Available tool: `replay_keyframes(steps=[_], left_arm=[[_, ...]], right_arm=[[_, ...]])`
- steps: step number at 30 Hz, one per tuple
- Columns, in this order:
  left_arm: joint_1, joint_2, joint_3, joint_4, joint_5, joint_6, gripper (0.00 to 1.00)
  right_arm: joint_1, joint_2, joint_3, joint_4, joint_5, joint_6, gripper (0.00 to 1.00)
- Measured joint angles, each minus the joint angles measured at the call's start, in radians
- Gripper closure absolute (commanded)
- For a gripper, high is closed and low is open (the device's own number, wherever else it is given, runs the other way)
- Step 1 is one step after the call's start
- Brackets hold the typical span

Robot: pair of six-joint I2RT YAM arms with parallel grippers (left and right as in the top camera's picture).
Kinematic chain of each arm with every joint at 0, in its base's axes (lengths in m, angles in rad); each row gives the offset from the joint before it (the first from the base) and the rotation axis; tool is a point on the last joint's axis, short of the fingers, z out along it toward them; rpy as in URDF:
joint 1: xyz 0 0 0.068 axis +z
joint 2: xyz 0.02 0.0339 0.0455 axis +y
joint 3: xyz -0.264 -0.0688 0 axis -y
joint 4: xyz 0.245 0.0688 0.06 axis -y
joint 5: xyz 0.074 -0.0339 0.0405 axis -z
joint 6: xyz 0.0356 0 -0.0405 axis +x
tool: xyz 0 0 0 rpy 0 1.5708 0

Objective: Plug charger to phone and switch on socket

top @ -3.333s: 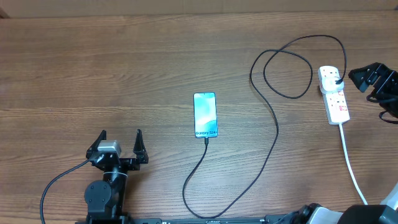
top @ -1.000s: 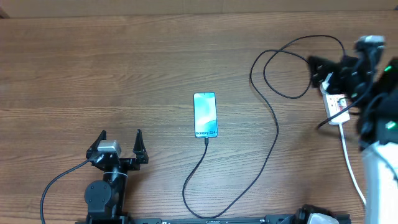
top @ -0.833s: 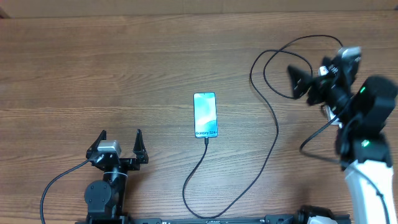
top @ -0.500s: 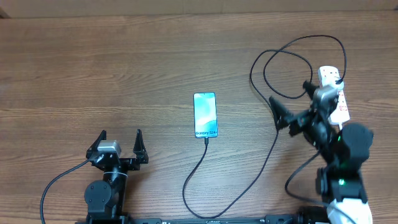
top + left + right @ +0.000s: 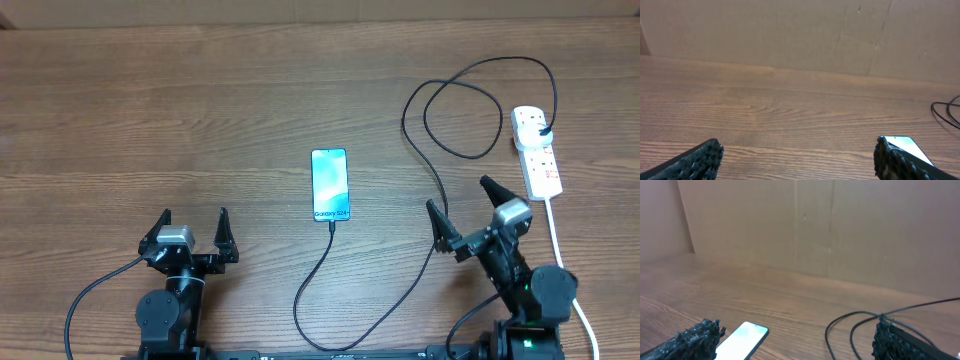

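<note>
While the left claw (image 5: 193, 215) gapes empty by the table's (image 5: 150, 100) front edge, the phone (image 5: 330, 185) lies mid-table beyond it to the right, its charger (image 5: 404, 118) trailing past the released, empty right claw (image 5: 458, 195) to the socket (image 5: 537, 150) near the right edge.

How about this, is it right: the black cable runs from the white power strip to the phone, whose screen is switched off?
No. The overhead view shows the phone screen lit blue; the black cable does run to it from the white power strip.
</note>
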Motion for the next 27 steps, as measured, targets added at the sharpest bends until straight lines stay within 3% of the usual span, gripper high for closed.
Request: replay_keyframes(steps=[6, 17, 27], left_arm=[[0.000, 0.000, 0.000, 0.000, 0.000, 0.000, 0.00], [0.000, 0.000, 0.000, 0.000, 0.000, 0.000, 0.00], [0.000, 0.000, 0.000, 0.000, 0.000, 0.000, 0.00]], right_arm=[[0.000, -0.104, -0.061, -0.041, 0.004, -0.001, 0.00], [0.000, -0.273, -0.065, -0.282, 0.055, 0.000, 0.00], [0.000, -0.317, -0.065, -0.286, 0.065, 0.000, 0.00]])
